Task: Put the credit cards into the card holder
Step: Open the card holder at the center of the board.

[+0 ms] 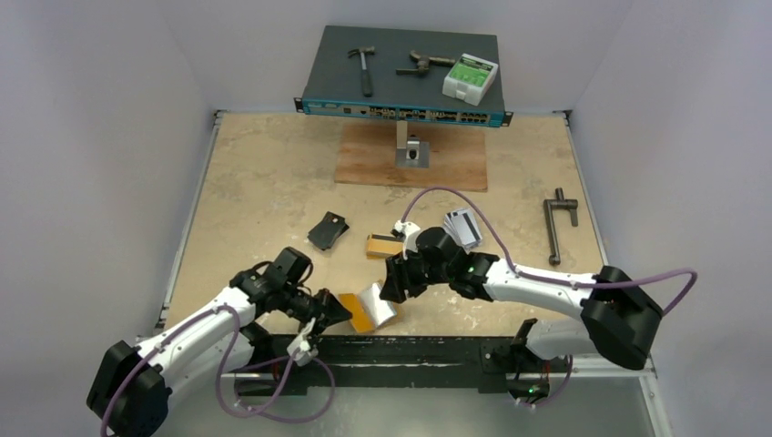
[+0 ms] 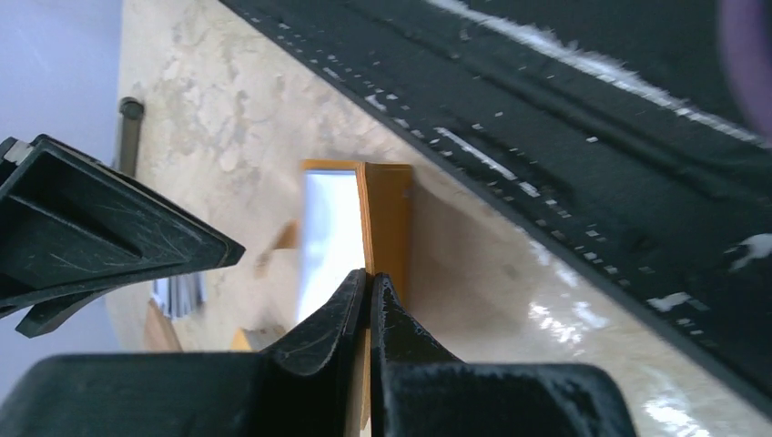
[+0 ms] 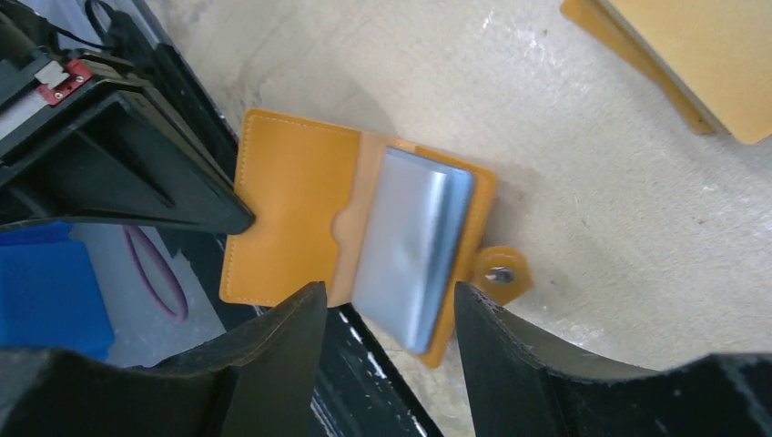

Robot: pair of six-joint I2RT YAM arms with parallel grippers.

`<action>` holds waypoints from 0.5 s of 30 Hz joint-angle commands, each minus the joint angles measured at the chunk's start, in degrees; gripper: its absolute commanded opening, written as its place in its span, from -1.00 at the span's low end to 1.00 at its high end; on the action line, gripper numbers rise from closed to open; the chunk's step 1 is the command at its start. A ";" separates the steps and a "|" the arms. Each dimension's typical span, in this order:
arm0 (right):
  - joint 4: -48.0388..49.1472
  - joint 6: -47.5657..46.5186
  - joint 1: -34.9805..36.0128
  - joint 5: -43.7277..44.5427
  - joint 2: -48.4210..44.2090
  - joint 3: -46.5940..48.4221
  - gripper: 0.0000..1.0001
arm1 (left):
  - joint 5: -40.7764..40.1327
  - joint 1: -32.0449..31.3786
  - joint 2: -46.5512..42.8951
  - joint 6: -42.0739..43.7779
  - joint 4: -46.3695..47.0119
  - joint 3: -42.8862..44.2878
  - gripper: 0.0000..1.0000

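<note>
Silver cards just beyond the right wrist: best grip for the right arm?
Probably pinch the top card of the silver cards across its long edges, coming straight down from above: they lie fanned on the table, so only the offset edges are exposed.

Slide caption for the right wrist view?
Open right pincer above the unfolded card holder, whose edge the shut left pincer grips.

right wrist view: yellow-orange cards (image 3: 701,64) run off the top and right edges, count unreadable. card holder (image 3: 291,209): sleeves glare grey-blue, cannot tell if a card sits inside. blue object (image 3: 45,282) cut by left edge, unidentifiable.
left wrist view: holder's near end hidden behind pinched left gripper (image 2: 369,282); silver-grey cards (image 2: 177,296) blurred, partly behind a black finger.
</note>
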 commanded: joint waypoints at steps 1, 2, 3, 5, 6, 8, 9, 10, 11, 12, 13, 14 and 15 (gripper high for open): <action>5.66 0.80 -0.01 -3.82 2.66 -0.72 0.09 | -1.08 -0.22 -3.05 35.28 -6.71 -3.51 -1.00; 6.19 0.50 -0.01 -4.17 3.29 -0.50 0.09 | -1.42 -0.22 -3.44 35.12 -7.00 -3.99 -1.00; 6.61 0.31 -0.05 -4.59 3.87 -0.09 0.10 | -1.77 -0.21 -3.60 35.09 -7.13 -4.44 -1.00; 7.57 0.33 -0.01 -5.98 5.11 0.60 0.09 | -2.18 -0.16 -3.64 35.48 -7.17 -5.18 -1.00; 7.63 0.28 -0.01 -6.33 5.96 1.01 0.09 | -2.36 -0.25 -3.65 35.50 -7.12 -5.37 -1.00; 7.96 0.23 -0.01 -6.54 7.04 1.49 0.08 | -2.49 -0.26 -3.73 35.27 -6.75 -5.69 -1.00; 7.86 0.25 -0.04 -6.46 7.11 1.70 0.08 | -2.43 -0.21 -3.62 35.02 -6.13 -5.71 -1.00; 7.47 0.13 -0.01 -6.08 7.03 2.16 0.07 | -2.40 -0.16 -3.30 34.80 -5.57 -5.53 -1.00; 7.22 0.06 0.07 -5.88 6.74 2.50 0.07 | -2.44 -0.19 -2.92 34.56 -5.17 -5.25 -1.00; 7.08 -0.13 0.04 -5.64 6.44 2.69 0.05 | -2.62 -0.20 -2.54 34.39 -5.16 -4.81 -1.00; 6.62 -0.38 0.05 -5.35 6.30 2.93 0.04 | -2.78 -0.18 -2.35 34.36 -5.35 -4.42 -1.00; 6.05 -0.71 0.08 -5.22 6.47 3.19 0.03 | -2.87 -0.19 -2.20 34.17 -5.39 -4.27 -1.00; 5.12 -1.09 0.07 -4.76 7.02 3.54 -0.01 | -3.03 -0.18 -2.10 34.11 -5.46 -4.27 -1.00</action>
